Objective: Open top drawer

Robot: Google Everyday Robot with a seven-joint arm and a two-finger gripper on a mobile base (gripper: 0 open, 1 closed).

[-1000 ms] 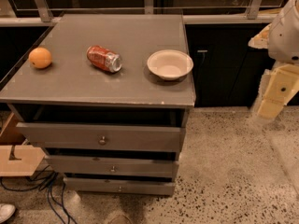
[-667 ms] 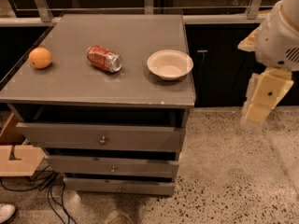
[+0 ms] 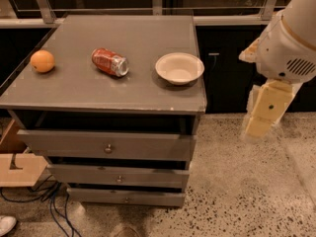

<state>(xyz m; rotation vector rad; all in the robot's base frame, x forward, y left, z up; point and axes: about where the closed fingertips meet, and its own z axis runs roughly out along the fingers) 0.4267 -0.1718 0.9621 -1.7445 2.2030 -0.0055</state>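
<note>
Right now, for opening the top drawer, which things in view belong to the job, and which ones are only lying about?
For the job: top drawer, with its knob; gripper, off to the right of the cabinet, not touching it.

Just lying about: orange, red can on its side, bowl, all on the cabinet top.

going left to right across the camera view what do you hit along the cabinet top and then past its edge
orange → red soda can → white bowl → gripper, hanging clear of the cabinet on its right side
</note>
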